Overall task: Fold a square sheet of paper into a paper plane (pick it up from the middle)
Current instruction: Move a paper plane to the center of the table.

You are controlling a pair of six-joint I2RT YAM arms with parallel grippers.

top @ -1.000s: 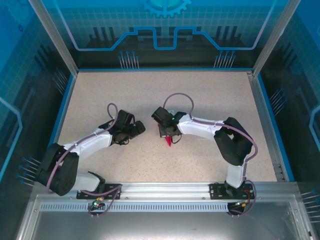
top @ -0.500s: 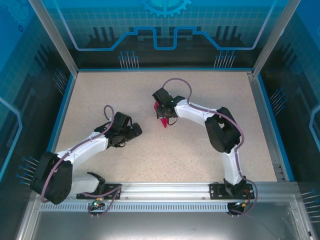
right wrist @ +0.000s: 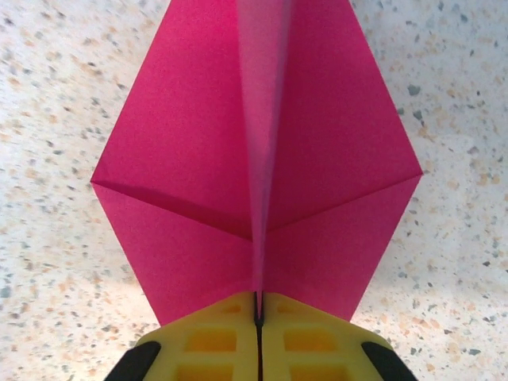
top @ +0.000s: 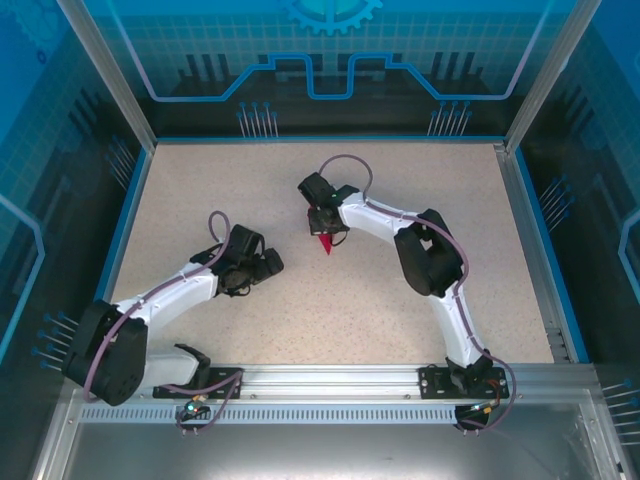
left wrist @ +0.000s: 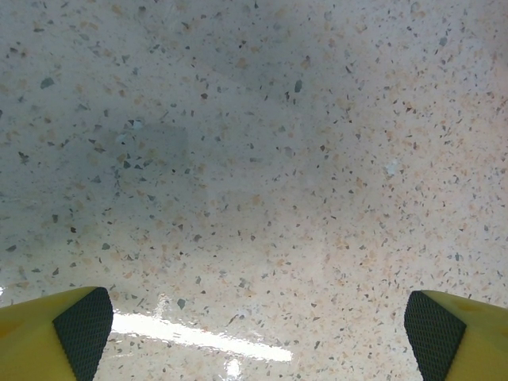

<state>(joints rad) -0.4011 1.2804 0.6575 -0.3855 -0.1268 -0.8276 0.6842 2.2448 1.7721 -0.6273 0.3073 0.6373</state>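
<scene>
1. Top external view. The right gripper (top: 322, 222) reached out over the middle of the desk (top: 200, 190), clenched on the paper plane (top: 325, 243). A slim magenta point of the plane showed just below the gripper, aimed toward the arm bases. The left gripper (top: 272, 262) lay apart to the left, low over the desk, with nothing in it. Whether the plane touched the desk could not be told from this view.

2. Left wrist view. The left gripper (left wrist: 258, 325) stood released. Its two yellow fingers (left wrist: 75, 329) sat at the lower corners, with bare speckled desk (left wrist: 254, 159) between them.

3. Right wrist view. The right gripper (right wrist: 258, 337) had its jaws pressed together on the centre crease (right wrist: 259, 238) of the paper plane (right wrist: 182, 175), at the broad rear end. The wings (right wrist: 341, 175) spread evenly to either side and narrowed toward the nose at the top of the frame, over the desk (right wrist: 48, 119).

4. Reading of the three views. The folds appeared complete, so the step in hand was judged to be the handling of the finished plane, pinched along its middle. The next move was probably to set it down. That called for a gentle descent until the crease met the desk. The jaws would then need to open slowly, so that the thin paper neither clung to a pad nor sprang out of shape. The free left gripper was placed to steady it if needed.
</scene>
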